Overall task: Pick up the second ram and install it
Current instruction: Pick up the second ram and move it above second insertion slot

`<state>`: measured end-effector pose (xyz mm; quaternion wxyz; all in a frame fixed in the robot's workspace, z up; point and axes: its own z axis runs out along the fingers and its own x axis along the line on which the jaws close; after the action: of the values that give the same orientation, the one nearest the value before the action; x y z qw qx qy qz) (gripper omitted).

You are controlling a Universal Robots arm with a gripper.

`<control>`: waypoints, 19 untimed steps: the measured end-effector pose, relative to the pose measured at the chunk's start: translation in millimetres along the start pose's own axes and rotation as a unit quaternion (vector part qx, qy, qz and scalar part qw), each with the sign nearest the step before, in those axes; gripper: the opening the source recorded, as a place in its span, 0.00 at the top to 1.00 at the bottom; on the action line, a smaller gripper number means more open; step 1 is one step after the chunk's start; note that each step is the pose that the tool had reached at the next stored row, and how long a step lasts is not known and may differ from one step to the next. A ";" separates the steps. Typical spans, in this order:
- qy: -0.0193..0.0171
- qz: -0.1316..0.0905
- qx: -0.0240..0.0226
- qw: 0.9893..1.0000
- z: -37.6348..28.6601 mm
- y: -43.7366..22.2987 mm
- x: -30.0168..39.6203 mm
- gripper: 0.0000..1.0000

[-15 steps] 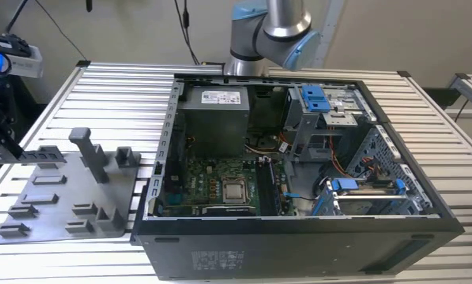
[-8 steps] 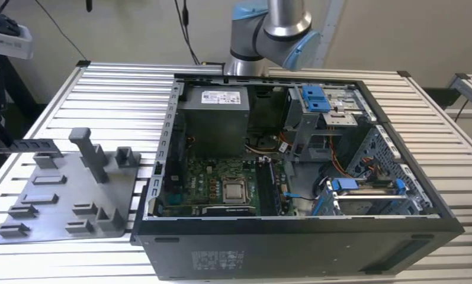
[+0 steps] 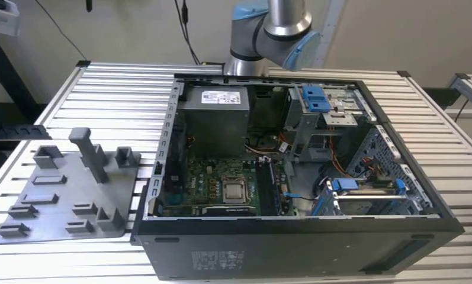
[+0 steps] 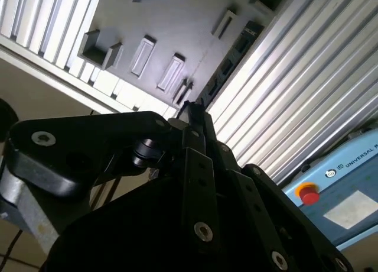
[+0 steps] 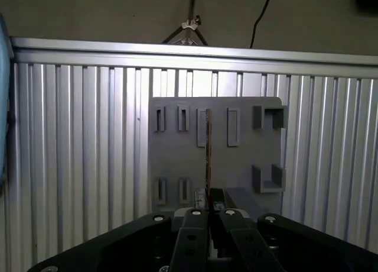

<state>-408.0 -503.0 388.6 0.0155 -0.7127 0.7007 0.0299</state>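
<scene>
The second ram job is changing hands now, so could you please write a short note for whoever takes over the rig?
Tool: shut on the second ram, seen edge-on in the first wrist view.
Where: tool and ram hang above the grey tray on the slatted table. The open computer case lies beside the tray, at the exterior view's right.
Done: ram picked up, off the tray.
Left: ram not yet installed in the case.
</scene>
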 end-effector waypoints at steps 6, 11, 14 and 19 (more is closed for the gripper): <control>0.000 0.000 0.000 1.000 -8.8 0.2 -0.5 0.86; 0.000 0.000 0.000 1.000 -8.9 0.2 -0.6 0.86; 0.000 0.000 0.000 1.000 -9.1 -1.2 -0.5 0.86; 0.000 0.000 0.000 1.000 -9.2 -13.0 -0.3 0.86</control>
<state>-394.8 -503.0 397.5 0.0153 -0.7128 0.7005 0.0301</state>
